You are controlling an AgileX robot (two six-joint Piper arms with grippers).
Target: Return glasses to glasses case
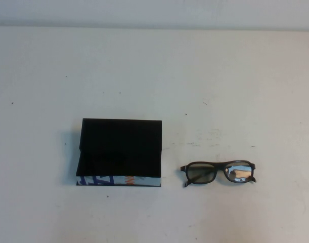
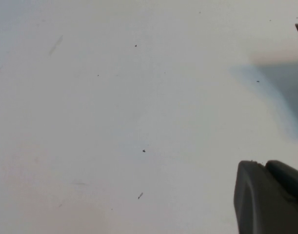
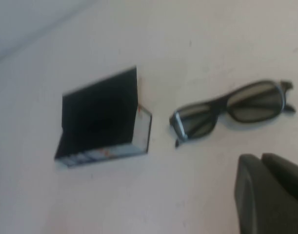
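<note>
Here, in the high view, the black rectangular glasses case point(image 1: 120, 152), with its lid raised and its front edge printed white, blue and orange, rests on the white bench point(image 1: 154, 76). The dark thick-framed plastic glasses point(image 1: 219, 172) lie on the bench just right of the case, apart from it, lenses reflective. Neither arm reaches over the case.

In the left wrist view, the left gripper point(image 2: 268, 197) shows as a dark part over bare bench, away from the case; it is shut.

In the right wrist view, the right gripper point(image 3: 270, 192) hangs near the glasses point(image 3: 231, 109), left of which stands the open case point(image 3: 102, 119); the gripper is shut.
</note>
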